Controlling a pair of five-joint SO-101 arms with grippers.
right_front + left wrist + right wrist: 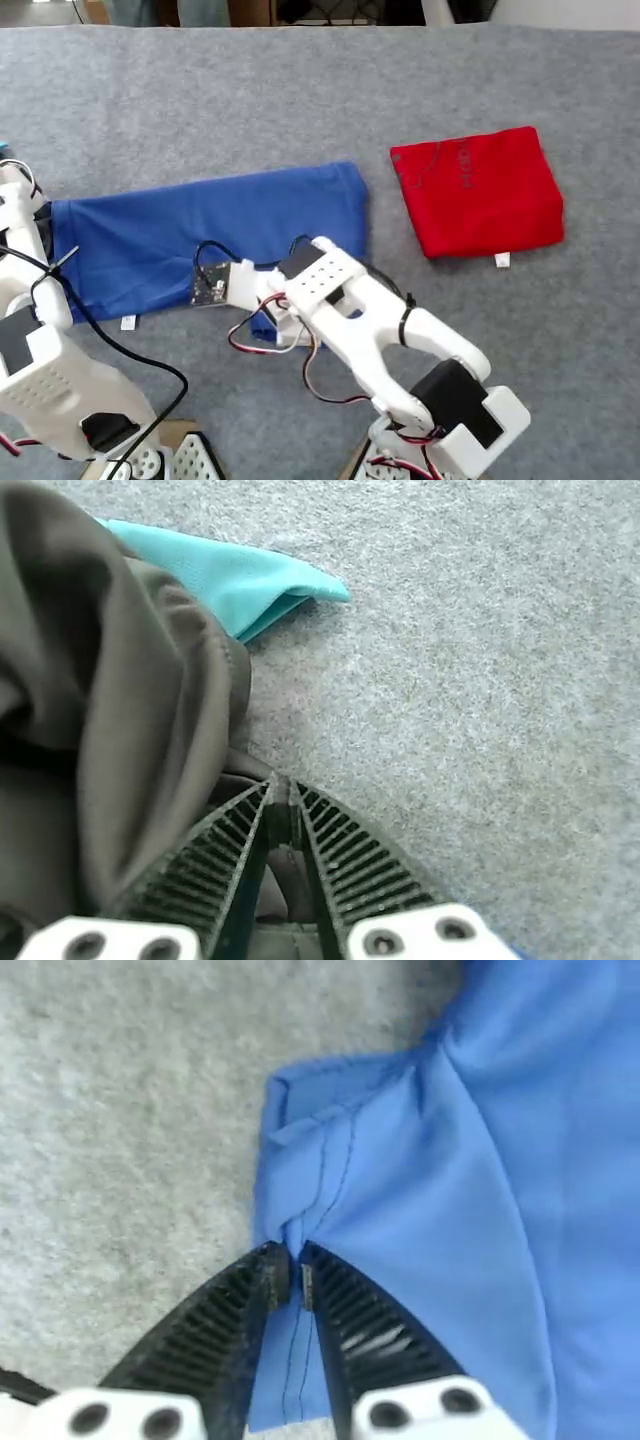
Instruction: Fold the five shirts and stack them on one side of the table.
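Observation:
A blue shirt [210, 225] lies spread flat across the left-middle of the table, and its hem [330, 1190] bunches at my right gripper [293, 1265], which is shut on that near edge. In the high view the right gripper [270, 318] sits at the shirt's near edge. A folded red shirt [478, 190] rests at the right. My left gripper [281, 792] is shut on a fold of a dark brown shirt [110, 700], with a teal shirt [235, 575] lying just beyond it. The left arm [22, 260] stands at the table's far left edge.
Grey felt [300, 90] covers the table, bare across the back and at the front right. The right arm's body [400, 350] and loose cables [150, 350] cross the near middle. A small white tag [502, 261] pokes out under the red shirt.

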